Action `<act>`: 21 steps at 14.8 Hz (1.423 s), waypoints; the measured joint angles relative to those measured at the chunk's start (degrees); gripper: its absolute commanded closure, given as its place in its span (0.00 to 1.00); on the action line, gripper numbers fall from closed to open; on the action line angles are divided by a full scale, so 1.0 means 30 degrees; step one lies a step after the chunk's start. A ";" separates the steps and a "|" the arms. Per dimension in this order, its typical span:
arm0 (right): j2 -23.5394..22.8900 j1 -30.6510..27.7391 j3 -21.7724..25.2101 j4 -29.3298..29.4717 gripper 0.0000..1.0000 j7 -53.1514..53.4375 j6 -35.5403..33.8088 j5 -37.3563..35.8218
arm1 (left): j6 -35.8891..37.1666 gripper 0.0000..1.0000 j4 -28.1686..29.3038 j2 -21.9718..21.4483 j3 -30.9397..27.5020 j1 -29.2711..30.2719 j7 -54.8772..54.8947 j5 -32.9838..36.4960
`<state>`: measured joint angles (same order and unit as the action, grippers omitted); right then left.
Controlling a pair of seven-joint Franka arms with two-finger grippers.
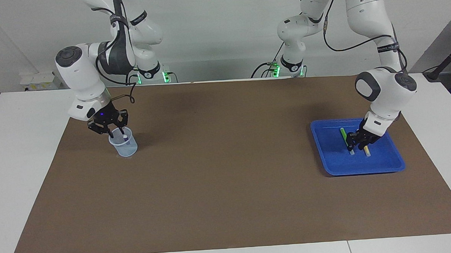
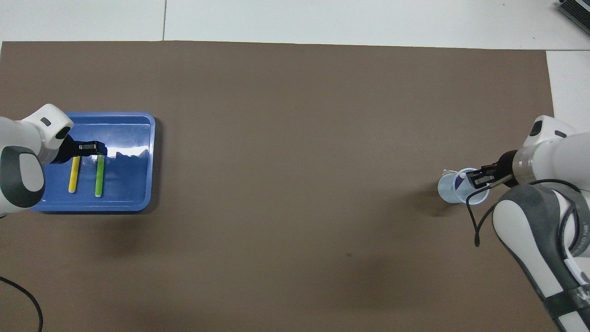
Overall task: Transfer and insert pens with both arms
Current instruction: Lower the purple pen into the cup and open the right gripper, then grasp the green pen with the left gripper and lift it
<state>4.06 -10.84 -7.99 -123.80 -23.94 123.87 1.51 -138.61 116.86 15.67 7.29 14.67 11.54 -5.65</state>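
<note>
Tabletop [image 1: 6, 159] under brown mat [image 1: 228, 187], white wall, green pen [image 2: 99, 177] and yellow pen [image 2: 73, 176] parallel in blue tray [image 2: 138, 205], long axes running toward the robots, left gripper [image 1: 357, 145] low over them, grip unclear, right gripper [image 1: 109, 127] parted above cup [image 1: 124, 145] holding purple pen [image 2: 459, 180].

The setting is a robotics laboratory. Two large white jointed arms [image 1: 82, 72] with green base lights [image 1: 151, 74] stand along one edge of a white table [image 1: 21, 158]. A brown mat [image 1: 227, 172] covers the work surface. Loose cables [image 1: 343, 45] run to the arms against a plain white wall [image 1: 221, 24].
</note>
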 measured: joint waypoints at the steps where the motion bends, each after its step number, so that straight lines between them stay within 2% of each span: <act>1: 0.0005 0.0018 -0.0024 0.0234 0.55 0.0042 -0.0110 0.0303 | -0.0002 0.44 0.0075 0.0025 0.0000 0.0003 0.0001 0.0000; 4: 0.0008 0.0372 -0.0115 0.0654 0.54 0.0326 -0.0151 0.1662 | -0.0001 0.44 0.0528 0.0022 -0.0034 0.0274 0.0001 0.0001; 6: 0.0007 0.0543 -0.0146 0.0777 0.40 0.0923 -0.0153 0.2039 | -0.0001 0.47 0.0855 0.0022 -0.0039 0.0550 0.0020 0.0001; 8: 0.0009 0.0838 -0.0164 0.0924 0.36 0.1268 -0.0152 0.2645 | -0.0011 0.50 0.0934 -0.0027 -0.0039 0.0621 0.0024 0.0011; 9: 0.0008 0.1048 -0.0171 0.1052 0.15 0.1464 -0.0137 0.3164 | -0.0010 0.54 0.0952 -0.0042 -0.0008 0.0624 0.0024 0.0011; 10: 0.0009 0.1157 -0.0175 0.1182 0.00 0.1544 -0.0127 0.3679 | -0.0011 0.68 0.0960 -0.0044 0.0044 0.0622 0.0023 0.0011; 11: 0.0010 0.1218 -0.0174 0.1324 0.00 0.1668 -0.0126 0.4277 | -0.0012 0.90 0.0959 -0.0045 0.0091 0.0615 0.0017 0.0011; 12: 0.0009 0.1233 -0.0174 0.1445 0.00 0.1863 -0.0123 0.4733 | -0.0021 1.00 0.0959 -0.0070 0.0102 0.0611 0.0016 0.0012; 19: -0.0015 0.1236 -0.0250 0.1719 0.00 0.2429 0.0204 0.5307 | -0.0076 1.00 0.1082 -0.0158 0.0119 0.0563 -0.0263 0.0013; 21: -0.0021 0.1241 -0.0426 0.1740 0.00 0.2464 0.0359 0.6325 | 0.0253 1.00 0.1018 -0.0180 0.0123 0.0547 -0.0903 0.0012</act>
<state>4.00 -7.12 -9.27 -118.58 -16.54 124.94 20.49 -137.85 119.91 15.13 7.66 16.31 8.84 -5.62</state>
